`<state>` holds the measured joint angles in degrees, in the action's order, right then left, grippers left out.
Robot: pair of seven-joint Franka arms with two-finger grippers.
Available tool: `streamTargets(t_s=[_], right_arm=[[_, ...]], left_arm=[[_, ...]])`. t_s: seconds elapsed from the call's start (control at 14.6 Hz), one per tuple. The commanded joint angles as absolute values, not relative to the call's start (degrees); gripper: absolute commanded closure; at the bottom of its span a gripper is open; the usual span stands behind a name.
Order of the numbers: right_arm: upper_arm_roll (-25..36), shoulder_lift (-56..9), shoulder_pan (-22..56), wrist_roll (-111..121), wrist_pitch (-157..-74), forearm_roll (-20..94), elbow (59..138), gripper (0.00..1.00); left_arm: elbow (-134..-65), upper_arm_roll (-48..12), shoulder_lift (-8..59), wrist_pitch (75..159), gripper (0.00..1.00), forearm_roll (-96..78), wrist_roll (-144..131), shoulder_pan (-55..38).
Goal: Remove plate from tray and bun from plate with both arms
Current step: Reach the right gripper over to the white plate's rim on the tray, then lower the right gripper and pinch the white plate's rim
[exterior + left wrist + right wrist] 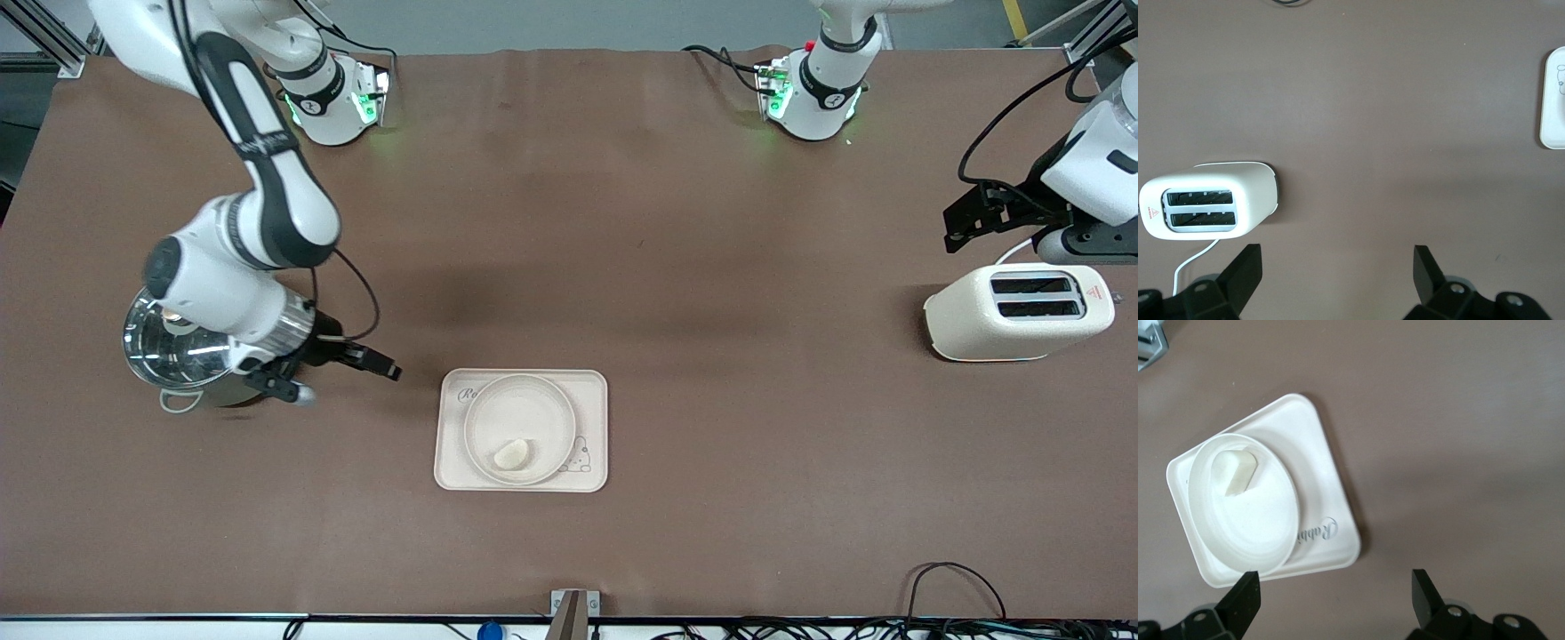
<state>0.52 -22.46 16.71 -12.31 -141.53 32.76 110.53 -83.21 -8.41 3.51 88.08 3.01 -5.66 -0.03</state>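
Approach step: nothing gripped yet.
Small pale bun [514, 454] sits on round cream plate [520, 428] in rectangular cream tray [590, 388]. Right claw [342, 369], near a steel pot [169, 351], and left claw [1338, 277], probably above the white toaster [1018, 313], both gape; next, lift the plate.

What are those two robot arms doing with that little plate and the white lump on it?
Nothing is being held yet. The small pale bun lies on the round cream plate, and the plate sits on the cream rectangular tray. The right gripper hangs open beside the shiny metal pot, toward the right arm's end of the table. The left gripper waits open by the cream toaster at the left arm's end.
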Motion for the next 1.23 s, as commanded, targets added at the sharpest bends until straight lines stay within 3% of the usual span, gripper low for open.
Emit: streamTargets(t_s=[0.0,0.21,0.27,0.62,0.82,1.03,1.16], right_arm=[[0.8,-30.7,18.5,-13.2,-145.0,38.5,103.7,0.00],[1.0,-37.4,22.1,-13.3,-148.4,43.0,97.3,0.00],[0.9,-39.4,22.4,-13.4,-151.9,43.1,96.4,0.03],[1.0,-41.9,24.2,-12.9,-152.6,42.3,95.5,0.18],[1.1,-42.7,25.7,-12.3,-152.6,42.1,95.4,0.37],[1.1,-43.2,25.7,-12.0,-152.8,41.9,95.4,0.44],[1.1,-43.2,25.5,-10.6,-152.8,41.5,95.4,0.58]], left_arm=[[-82.2,-8.6,4.3,88.4,0.00,3.8,-5.2,-0.1],[-82.2,-8.6,4.3,88.4,0.00,3.8,-5.2,0.0],[-82.2,-8.6,4.3,88.4,0.00,3.8,-5.3,0.0],[-82.2,-8.6,4.3,88.4,0.00,3.8,-5.2,0.2],[-82.2,-8.6,4.3,88.4,0.00,3.8,-5.2,0.2],[-82.2,-8.6,4.3,88.5,0.00,3.8,-5.2,0.2],[-82.2,-8.6,4.4,88.5,0.00,3.8,-5.2,0.1]])
